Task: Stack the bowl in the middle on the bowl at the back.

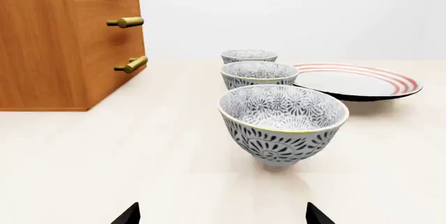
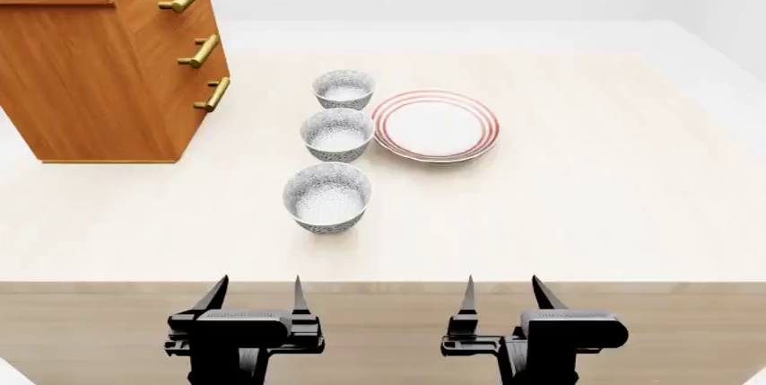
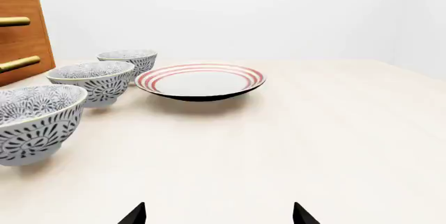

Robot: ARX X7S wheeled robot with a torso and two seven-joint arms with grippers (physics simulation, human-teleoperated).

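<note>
Three grey-and-white patterned bowls stand in a row on the pale table. The bowl in the middle (image 2: 336, 134) (image 1: 259, 74) (image 3: 92, 81) sits between the bowl at the back (image 2: 343, 89) (image 1: 249, 56) (image 3: 128, 60) and a nearest look-alike bowl (image 2: 326, 197) (image 1: 282, 121) (image 3: 31, 123). My left gripper (image 2: 255, 293) (image 1: 223, 214) hangs open at the table's front edge, short of the nearest bowl. My right gripper (image 2: 503, 291) (image 3: 219, 214) is open too, further right, with nothing between its fingers.
A red-ringed white plate (image 2: 435, 125) (image 1: 356, 81) (image 3: 199, 81) lies right of the middle bowl. A wooden drawer cabinet (image 2: 102, 53) (image 1: 62, 41) with brass handles stands at the back left. The table's front edge (image 2: 383, 283) runs just ahead of both grippers.
</note>
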